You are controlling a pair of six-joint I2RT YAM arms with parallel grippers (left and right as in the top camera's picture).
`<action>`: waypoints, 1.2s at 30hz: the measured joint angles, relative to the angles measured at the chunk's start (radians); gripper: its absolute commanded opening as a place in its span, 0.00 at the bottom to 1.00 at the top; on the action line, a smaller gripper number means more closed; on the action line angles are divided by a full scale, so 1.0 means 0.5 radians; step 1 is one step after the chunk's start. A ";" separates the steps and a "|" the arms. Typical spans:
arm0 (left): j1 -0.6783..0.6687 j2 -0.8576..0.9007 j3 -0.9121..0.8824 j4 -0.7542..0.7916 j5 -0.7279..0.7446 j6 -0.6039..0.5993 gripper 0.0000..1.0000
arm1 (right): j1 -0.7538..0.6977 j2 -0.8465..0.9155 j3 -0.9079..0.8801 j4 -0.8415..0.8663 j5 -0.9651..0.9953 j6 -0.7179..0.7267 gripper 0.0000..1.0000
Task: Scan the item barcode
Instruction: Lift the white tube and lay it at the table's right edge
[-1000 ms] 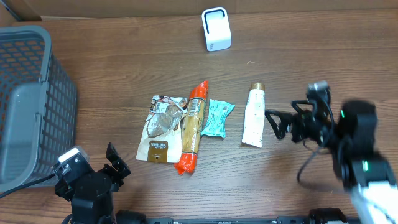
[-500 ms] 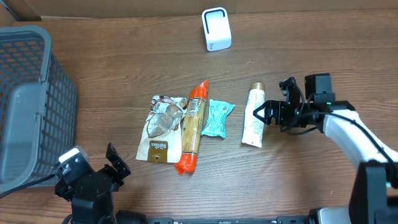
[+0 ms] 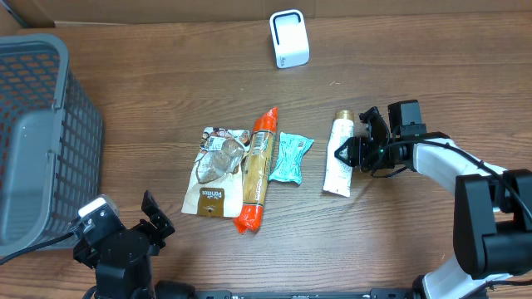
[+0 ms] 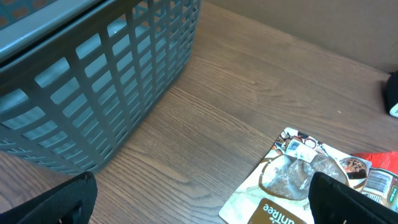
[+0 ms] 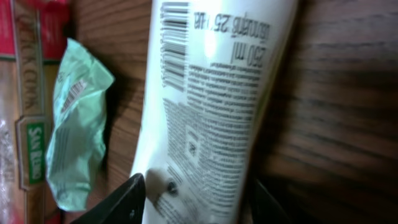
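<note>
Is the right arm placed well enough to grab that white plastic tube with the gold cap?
Probably yes. The right gripper straddles the white plastic tube, with fingers on either side and the tube between; the crumpled green packet lies apart from it.

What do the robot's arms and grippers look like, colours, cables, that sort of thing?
The left gripper and right gripper are black, with tapered fingers. The right arm has a white curved shell between black joints and a black cable. The left arm is black, carrying a white block and a dark cable.
</note>
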 measured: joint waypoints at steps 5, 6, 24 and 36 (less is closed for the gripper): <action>0.000 0.000 -0.001 0.000 0.000 0.000 1.00 | -0.002 0.008 0.003 0.047 -0.025 0.016 0.04; 0.000 0.000 0.000 0.000 0.000 0.000 1.00 | -0.002 0.004 0.006 0.052 -0.053 0.024 0.04; 0.000 0.000 0.000 0.000 0.000 0.000 1.00 | -0.163 -0.152 0.014 -0.136 -0.768 0.017 0.04; 0.000 0.000 -0.001 -0.001 0.000 0.000 1.00 | -0.163 -0.845 0.040 -0.429 -1.202 0.034 0.03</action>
